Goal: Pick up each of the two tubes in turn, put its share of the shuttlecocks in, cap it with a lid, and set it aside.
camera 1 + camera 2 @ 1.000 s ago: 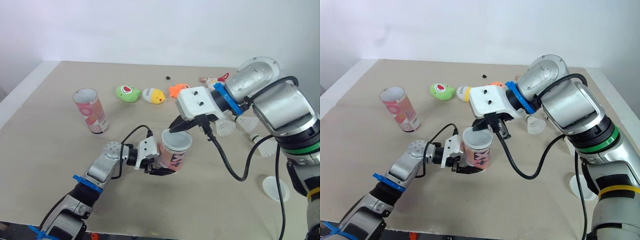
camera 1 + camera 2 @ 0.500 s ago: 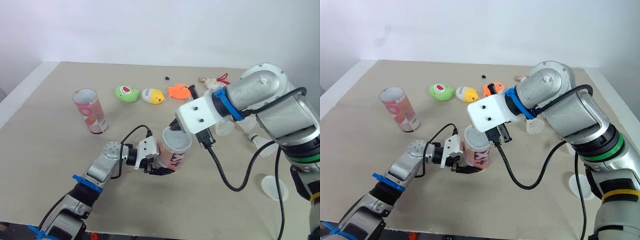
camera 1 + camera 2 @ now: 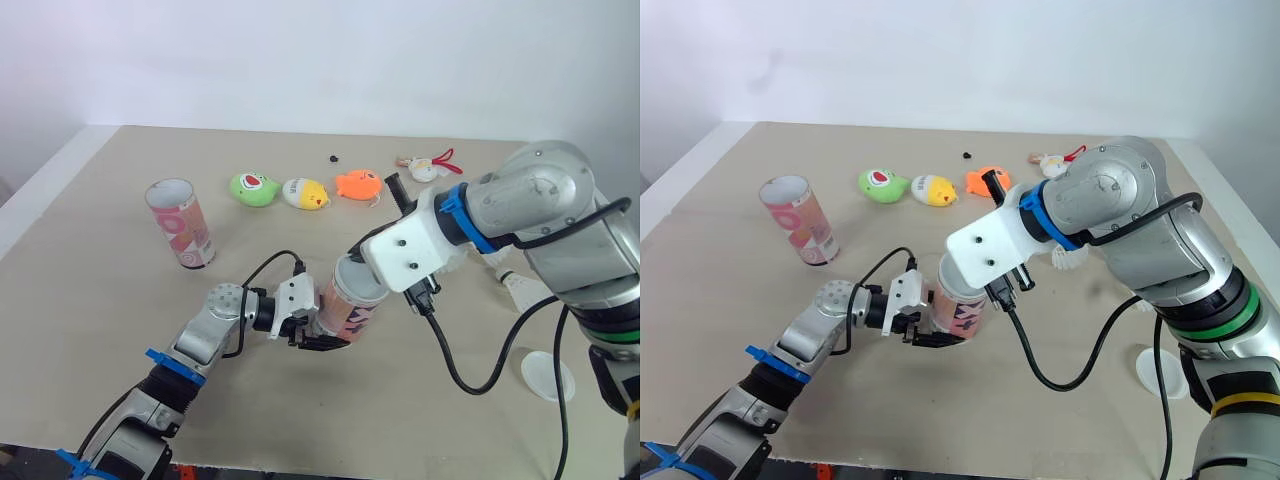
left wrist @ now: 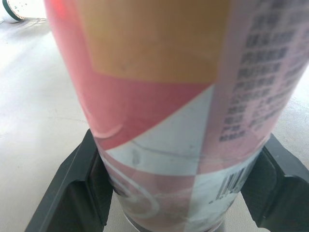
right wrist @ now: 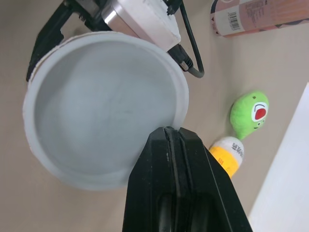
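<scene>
The left gripper (image 3: 318,338) is pinching the tube (image 3: 345,305) low on its body, one finger on each side, and is bracing it on the table (image 3: 120,300). The tube is leaning toward the robot's right, likely so that the right arm can work on its mouth. The right gripper (image 5: 170,135), fingers pressed together with nothing between them, is bearing on the rim of a white lid (image 5: 104,106) sitting across that mouth. This reads as pushing the cap home rather than carrying it. With the lid on, I cannot tell what is lying inside. The second tube (image 3: 182,222) is standing open and uncapped well apart to the left, its inside hidden from here. A spare lid (image 3: 548,377) is lying near the table's right edge. A shuttlecock (image 3: 527,290) is lying loose beside the right arm, probably waiting for that second tube.
</scene>
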Tool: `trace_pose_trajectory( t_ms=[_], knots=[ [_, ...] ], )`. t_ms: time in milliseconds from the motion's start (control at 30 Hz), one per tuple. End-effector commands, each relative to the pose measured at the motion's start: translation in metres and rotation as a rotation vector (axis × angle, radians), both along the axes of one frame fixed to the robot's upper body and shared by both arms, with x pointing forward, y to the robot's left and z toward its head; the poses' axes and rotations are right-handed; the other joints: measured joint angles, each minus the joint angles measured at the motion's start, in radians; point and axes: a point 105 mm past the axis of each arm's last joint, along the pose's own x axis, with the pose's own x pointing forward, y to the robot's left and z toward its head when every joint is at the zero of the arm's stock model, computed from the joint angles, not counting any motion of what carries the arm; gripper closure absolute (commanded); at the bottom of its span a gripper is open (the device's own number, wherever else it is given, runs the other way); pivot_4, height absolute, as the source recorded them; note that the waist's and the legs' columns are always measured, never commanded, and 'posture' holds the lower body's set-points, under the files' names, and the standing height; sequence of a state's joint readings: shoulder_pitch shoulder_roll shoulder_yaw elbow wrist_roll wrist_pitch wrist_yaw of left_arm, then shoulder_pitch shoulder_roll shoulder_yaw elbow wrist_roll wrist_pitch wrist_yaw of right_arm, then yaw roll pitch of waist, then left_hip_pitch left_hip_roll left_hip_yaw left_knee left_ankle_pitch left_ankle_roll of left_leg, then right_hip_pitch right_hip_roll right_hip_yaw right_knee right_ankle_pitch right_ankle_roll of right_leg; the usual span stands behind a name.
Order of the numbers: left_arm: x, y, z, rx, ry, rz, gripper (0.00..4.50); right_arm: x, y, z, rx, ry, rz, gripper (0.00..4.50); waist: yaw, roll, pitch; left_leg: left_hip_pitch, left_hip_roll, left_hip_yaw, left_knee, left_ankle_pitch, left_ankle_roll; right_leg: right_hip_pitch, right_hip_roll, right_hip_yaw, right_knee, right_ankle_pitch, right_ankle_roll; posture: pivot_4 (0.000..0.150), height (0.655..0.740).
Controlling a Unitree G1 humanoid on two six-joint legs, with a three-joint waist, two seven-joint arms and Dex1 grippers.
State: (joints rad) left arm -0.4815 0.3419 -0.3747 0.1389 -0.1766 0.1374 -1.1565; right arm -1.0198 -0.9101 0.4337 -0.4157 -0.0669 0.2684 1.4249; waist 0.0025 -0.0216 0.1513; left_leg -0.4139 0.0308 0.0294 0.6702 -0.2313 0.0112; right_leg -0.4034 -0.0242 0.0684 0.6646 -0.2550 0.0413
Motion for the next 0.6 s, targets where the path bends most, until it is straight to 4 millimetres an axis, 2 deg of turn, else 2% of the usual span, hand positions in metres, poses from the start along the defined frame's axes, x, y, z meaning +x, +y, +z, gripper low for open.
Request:
trace_pose_trajectory(
  t_ms=[33, 267, 367, 600],
  knots=[
    [-0.002, 0.008, -0.014, 0.063, 0.028, 0.002, 1.56, 0.005, -0.012, -0.024, -0.121, 0.068, -0.037, 4.4, 0.0, 0.0, 0.0, 0.0, 0.0, 0.0, 0.0, 0.0, 0.0, 0.0, 0.0, 0.0, 0.0, 0.0, 0.0, 0.15, 0.74],
    [-0.001, 0.007, -0.014, 0.058, 0.028, 0.008, 1.56, 0.003, -0.001, -0.032, -0.148, 0.135, 0.047, 4.4, 0.0, 0.0, 0.0, 0.004, 0.0, 0.001, -0.001, 0.0, 0.0, 0.003, 0.0, 0.0, 0.0, 0.0, -0.001, 0.15, 0.74],
    [-0.001, 0.006, -0.014, 0.054, 0.027, 0.012, 1.56, 0.002, 0.016, -0.029, -0.066, 0.246, 0.063, 3.47, -0.004, -0.001, -0.001, 0.007, 0.001, 0.001, -0.001, 0.0, 0.0, 0.005, 0.0, 0.0, 0.0, 0.0, -0.003, 0.15, 0.74],
    [-0.001, 0.005, -0.013, 0.046, 0.025, 0.025, 1.56, -0.006, 0.028, -0.024, 0.015, 0.393, 0.057, 0.27, -0.006, -0.001, -0.002, 0.007, 0.002, 0.001, -0.004, 0.0, 0.0, 0.005, -0.001, 0.0, 0.0, -0.002, -0.003, 0.15, 0.74]
  ],
)
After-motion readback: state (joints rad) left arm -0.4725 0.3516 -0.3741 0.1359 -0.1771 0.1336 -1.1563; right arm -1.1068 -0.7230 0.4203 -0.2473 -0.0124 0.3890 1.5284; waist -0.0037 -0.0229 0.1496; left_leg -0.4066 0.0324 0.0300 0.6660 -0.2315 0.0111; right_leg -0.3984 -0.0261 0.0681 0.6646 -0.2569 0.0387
